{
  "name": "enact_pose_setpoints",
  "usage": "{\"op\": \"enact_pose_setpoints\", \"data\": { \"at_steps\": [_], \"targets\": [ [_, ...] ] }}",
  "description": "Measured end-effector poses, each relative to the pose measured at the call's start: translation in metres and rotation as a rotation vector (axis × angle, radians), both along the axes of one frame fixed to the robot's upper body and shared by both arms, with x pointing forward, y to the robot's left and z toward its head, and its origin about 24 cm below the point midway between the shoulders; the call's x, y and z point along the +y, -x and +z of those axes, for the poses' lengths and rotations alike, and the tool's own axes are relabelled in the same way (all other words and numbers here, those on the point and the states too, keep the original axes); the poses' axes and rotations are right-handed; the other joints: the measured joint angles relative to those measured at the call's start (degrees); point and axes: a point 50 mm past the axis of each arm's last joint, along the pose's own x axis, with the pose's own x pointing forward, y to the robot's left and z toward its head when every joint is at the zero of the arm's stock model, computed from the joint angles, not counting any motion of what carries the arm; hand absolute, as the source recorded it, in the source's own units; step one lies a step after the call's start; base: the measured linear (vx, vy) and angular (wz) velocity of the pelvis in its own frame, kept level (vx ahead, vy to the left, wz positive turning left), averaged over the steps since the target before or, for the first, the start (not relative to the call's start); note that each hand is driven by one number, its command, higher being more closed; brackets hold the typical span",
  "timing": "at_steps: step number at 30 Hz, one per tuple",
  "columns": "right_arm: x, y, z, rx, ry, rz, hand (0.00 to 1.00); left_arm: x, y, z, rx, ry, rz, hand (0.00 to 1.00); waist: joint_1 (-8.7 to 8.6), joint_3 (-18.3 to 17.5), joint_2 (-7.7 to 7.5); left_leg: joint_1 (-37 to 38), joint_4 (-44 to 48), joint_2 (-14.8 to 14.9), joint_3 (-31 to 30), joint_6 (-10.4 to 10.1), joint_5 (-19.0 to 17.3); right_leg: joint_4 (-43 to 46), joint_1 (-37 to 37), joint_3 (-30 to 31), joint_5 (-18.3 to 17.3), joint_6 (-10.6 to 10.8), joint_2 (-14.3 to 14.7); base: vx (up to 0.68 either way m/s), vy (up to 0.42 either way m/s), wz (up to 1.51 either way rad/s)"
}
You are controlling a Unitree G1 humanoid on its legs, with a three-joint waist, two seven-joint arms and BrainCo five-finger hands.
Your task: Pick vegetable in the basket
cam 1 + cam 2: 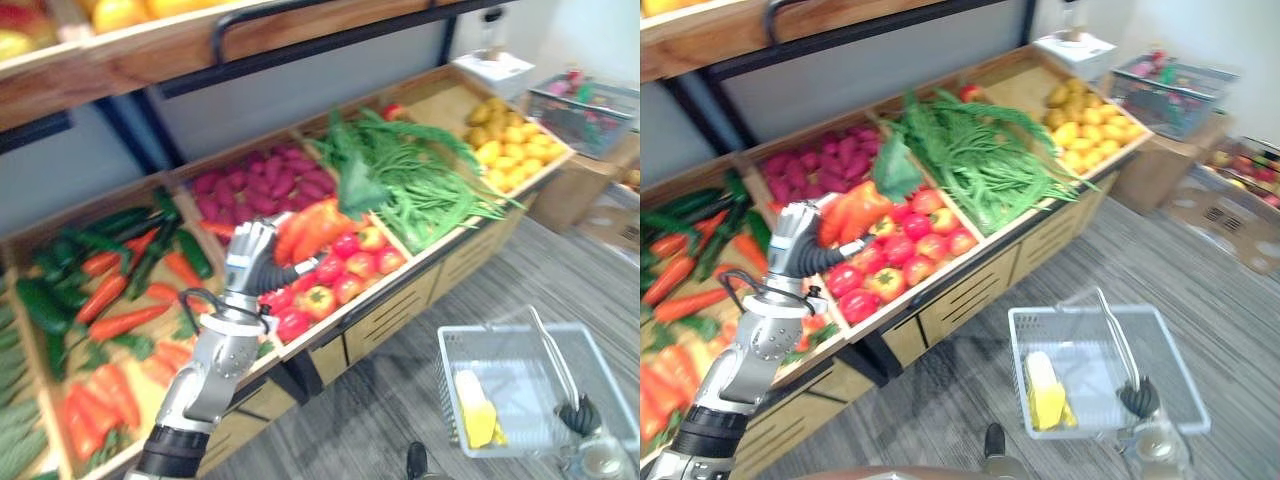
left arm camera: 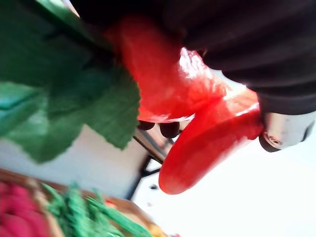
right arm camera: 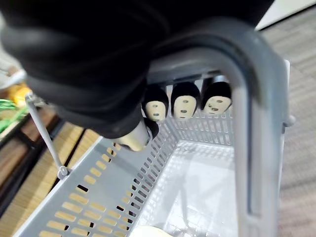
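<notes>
Fingers and thumb of the left hand [image 1: 250, 252] are curled round a long orange-red vegetable [image 1: 315, 228], which is gripped at its near end. In the left wrist view two glossy red lengths are seen pressed under the dark cover, with broad green leaves [image 2: 74, 98] attached beside them. The vegetable is held raised above the wooden display stand [image 1: 400, 300], over the compartment of red and yellow round vegetables [image 1: 335, 282], and its leaves reach toward the heap of long green stalks [image 1: 425, 185] to the right. Purple roots [image 1: 245, 185] are piled in the compartment just beyond the hand, and carrots with dark green vegetables [image 1: 110, 300] are laid out to the left. Yellow produce [image 1: 510, 145] is stacked in the far right compartment.

The right hand [image 3: 185, 103] is closed round the grey handle [image 3: 247, 128] of the plastic basket [image 1: 500, 332], its dark-tipped fingers wrapped under the bar. The basket is held at the near right, well apart from the stand, over the grey floor [image 1: 400, 400]. A yellow item [image 1: 475, 420] is seen lying inside it at its left side.
</notes>
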Motion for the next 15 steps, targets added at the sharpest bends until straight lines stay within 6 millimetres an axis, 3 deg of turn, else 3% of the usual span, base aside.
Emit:
{"op": "enact_pose_setpoints", "data": {
  "at_steps": [3, 8, 15],
  "targets": [
    [0.011, -0.02, 0.025, -0.039, 0.063, 0.217, 1.0, -0.016, 0.007, 0.0, 0.025, -0.061, -0.145, 1.0, -1.61, -0.2, 0.12, 1.7, 2.9, 2.0, 4.5, -1.6, -1.5, 0.1, 0.1, 4.0, 0.8, -0.5, 2.1, 0.0, -0.065, -0.73],
    [0.029, -0.03, 0.044, -0.015, 0.113, 0.459, 1.0, -0.043, 0.014, -0.002, 0.061, -0.139, -0.351, 1.0, -1.87, -0.4, 0.42, 3.1, 6.4, 4.5, 8.9, -3.0, -3.1, 0.1, -0.4, 7.6, 1.0, -0.9, 4.4, -0.04, -0.071, -0.48],
    [0.058, -0.056, 0.07, -0.041, 0.193, 0.759, 1.0, -0.075, 0.028, -0.021, 0.157, -0.221, -0.576, 1.0, -2.21, -0.7, 0.85, 4.8, 9.5, 6.5, 14.0, -4.3, -4.3, 0.0, -1.1, 11.9, 1.8, -1.6, 6.9, -0.09, -0.024, -0.35]
  ]
}}
